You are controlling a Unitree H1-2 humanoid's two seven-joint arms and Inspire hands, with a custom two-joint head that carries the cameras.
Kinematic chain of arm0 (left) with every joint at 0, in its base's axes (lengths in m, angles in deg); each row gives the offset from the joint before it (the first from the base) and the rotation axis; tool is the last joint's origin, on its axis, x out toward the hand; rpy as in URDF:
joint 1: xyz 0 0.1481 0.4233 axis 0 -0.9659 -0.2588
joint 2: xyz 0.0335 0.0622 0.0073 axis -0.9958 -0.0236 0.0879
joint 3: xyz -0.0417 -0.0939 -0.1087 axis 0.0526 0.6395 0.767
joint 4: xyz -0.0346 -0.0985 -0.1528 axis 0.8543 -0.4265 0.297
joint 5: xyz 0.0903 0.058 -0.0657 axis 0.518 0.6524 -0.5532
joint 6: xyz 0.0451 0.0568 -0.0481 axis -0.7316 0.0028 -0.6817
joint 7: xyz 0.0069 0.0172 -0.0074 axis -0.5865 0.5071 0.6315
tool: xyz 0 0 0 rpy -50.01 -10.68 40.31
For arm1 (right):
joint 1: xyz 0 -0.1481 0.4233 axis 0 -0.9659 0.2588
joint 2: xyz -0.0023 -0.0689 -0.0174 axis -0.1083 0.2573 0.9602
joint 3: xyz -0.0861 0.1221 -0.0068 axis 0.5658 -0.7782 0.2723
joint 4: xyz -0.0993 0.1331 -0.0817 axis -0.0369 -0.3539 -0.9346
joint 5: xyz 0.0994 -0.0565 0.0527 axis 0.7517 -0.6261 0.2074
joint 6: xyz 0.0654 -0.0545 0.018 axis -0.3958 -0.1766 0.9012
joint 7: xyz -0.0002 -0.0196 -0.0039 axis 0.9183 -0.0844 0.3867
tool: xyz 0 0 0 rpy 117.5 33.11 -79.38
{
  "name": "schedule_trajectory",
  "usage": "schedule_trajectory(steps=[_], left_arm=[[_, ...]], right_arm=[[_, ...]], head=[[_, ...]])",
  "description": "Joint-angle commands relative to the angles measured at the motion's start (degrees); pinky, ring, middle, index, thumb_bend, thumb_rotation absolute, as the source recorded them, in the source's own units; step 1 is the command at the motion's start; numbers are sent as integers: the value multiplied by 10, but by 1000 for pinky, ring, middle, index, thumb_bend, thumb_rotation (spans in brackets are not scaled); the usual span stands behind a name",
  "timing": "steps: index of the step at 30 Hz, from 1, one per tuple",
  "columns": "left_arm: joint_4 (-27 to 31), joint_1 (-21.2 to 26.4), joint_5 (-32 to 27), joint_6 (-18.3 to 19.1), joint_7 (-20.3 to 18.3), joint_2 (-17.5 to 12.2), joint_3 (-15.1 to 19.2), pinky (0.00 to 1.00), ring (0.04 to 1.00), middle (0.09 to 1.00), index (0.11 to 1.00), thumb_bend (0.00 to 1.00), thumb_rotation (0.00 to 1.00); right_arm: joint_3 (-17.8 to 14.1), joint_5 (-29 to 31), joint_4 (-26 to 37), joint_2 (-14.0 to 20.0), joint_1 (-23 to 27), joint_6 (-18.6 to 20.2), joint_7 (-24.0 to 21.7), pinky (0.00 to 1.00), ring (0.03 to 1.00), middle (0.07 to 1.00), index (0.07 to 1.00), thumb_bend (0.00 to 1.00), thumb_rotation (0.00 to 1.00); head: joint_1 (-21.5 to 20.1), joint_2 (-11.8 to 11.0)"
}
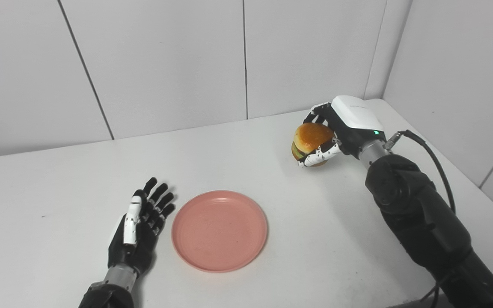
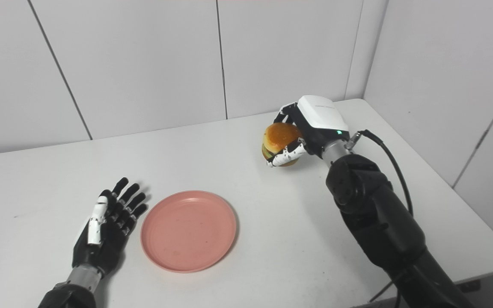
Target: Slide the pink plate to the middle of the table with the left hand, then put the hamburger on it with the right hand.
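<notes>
The pink plate (image 1: 219, 231) lies flat on the white table (image 1: 58, 179), near its front middle. My left hand (image 1: 140, 224) is open, fingers spread, resting on the table just left of the plate's rim and not touching it. My right hand (image 1: 336, 128) is shut on the hamburger (image 1: 310, 139), fingers and thumb wrapped around its sides, at the far right of the table. The burger's golden bun top shows between the fingers. I cannot tell whether it is lifted off the table.
White wall panels stand behind the table and along its right side. The right arm (image 1: 417, 214) stretches over the table's right part, with a black cable (image 1: 435, 162) looping beside it. The table's right edge is close to the arm.
</notes>
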Motion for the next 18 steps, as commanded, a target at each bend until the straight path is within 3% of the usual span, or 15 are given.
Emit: schedule_trajectory(steps=[1,6,18], left_arm=[[7,2,12,20,12,7,-8,918,916,925,933,359,1000],[10,5,29,24,28,22,-17,916,900,914,923,362,1000],[2,13,47,21,48,43,-27,878,885,893,901,366,1000]], right_arm=[[4,-15,24,-7,35,-16,4,193,266,345,482,509,140],[31,-12,34,-41,42,-30,-2,204,287,361,482,508,139],[80,-6,28,-103,33,-58,-18,177,260,347,483,511,134]], head=[[19,5],[66,13],[115,23]])
